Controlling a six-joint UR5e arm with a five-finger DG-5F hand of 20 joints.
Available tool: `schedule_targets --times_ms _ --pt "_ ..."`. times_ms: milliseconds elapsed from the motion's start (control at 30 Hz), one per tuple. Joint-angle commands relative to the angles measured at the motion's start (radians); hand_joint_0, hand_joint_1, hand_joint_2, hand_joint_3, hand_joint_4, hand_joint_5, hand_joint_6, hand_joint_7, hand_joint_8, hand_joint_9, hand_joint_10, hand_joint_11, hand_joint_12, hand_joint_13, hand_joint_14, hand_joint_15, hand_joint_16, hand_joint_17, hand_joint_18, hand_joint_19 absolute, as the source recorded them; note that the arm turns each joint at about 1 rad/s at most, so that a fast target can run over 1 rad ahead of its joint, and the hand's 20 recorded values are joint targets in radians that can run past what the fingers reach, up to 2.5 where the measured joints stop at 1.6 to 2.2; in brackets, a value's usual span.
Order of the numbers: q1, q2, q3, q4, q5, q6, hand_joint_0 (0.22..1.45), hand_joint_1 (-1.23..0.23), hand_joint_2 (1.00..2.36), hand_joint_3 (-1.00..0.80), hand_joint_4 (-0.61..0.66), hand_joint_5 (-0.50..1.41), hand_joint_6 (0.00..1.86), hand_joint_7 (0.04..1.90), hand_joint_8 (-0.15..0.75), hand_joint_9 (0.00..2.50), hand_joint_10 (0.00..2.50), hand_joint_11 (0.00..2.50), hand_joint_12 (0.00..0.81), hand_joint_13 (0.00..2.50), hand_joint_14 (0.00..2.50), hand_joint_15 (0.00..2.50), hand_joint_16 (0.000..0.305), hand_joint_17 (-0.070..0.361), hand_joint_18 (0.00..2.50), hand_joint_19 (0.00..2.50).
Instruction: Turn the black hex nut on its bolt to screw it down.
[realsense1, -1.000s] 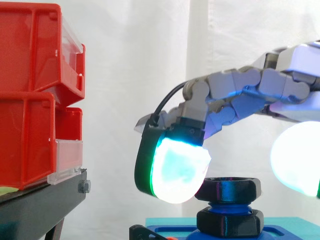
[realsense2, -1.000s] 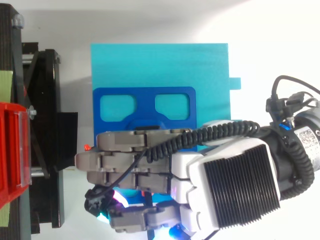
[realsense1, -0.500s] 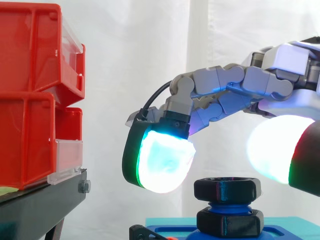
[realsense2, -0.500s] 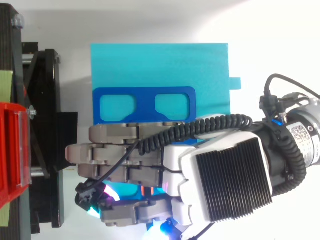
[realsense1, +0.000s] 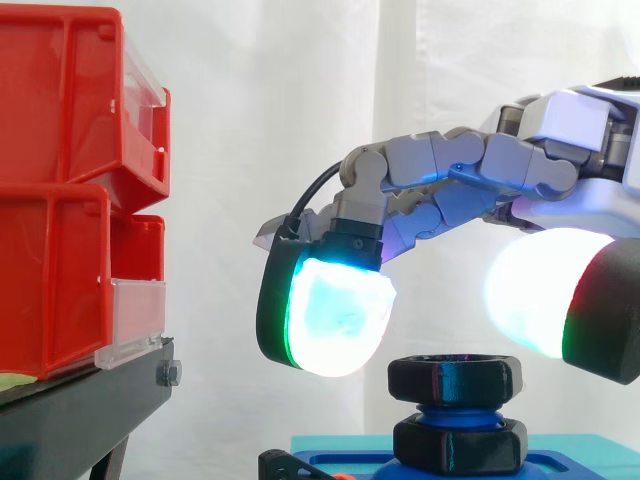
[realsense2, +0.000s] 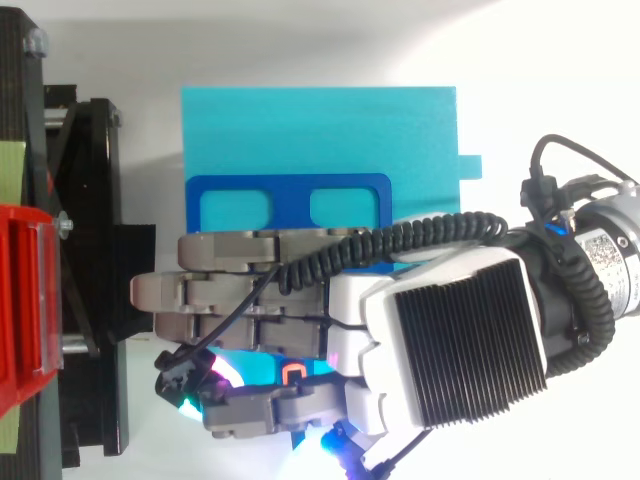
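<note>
In the side view a black hex nut (realsense1: 455, 379) sits at the top of a blue bolt, above a second black nut (realsense1: 459, 443) on the blue fixture (realsense1: 560, 464). My hand (realsense1: 470, 185) hovers just above the upper nut. Its fingers are spread apart, one glowing pad (realsense1: 335, 318) hanging left of the nut and another (realsense1: 535, 300) to its right, neither touching it. From the top, the hand (realsense2: 300, 320) covers the bolt and both nuts.
Red bins (realsense1: 70, 190) stand stacked on a black stand (realsense1: 80, 410) at the left. The blue fixture (realsense2: 288, 210) rests on a cyan block (realsense2: 320, 130). White curtain fills the background.
The hand rose off the nut and its fingers spread; the left pad, which was against the nut's edge, now hangs clear above and left of it.
</note>
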Motion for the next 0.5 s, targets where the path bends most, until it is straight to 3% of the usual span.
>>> schedule_targets --times_ms 0,233,467 --pt "-0.004 0.0 0.001 -0.001 -0.002 0.0 0.51 -0.24 1.0 -0.5 0.21 -0.06 0.5 1.22 0.268 0.66 0.0 0.0 0.356 0.42 0.0 0.02 0.053 0.119 0.33 0.18" --pt "-0.015 -0.014 -0.001 0.0 -0.031 -0.006 0.51 -0.24 1.0 -0.5 0.21 -0.06 0.5 1.23 0.267 0.66 0.0 0.0 0.357 0.42 0.0 0.02 0.053 0.12 0.33 0.17" --pt "-0.015 -0.014 0.001 -0.006 -0.037 -0.006 0.51 -0.24 1.0 -0.5 0.21 -0.06 0.5 1.23 0.269 0.66 0.0 0.0 0.356 0.42 0.0 0.02 0.053 0.12 0.33 0.16"
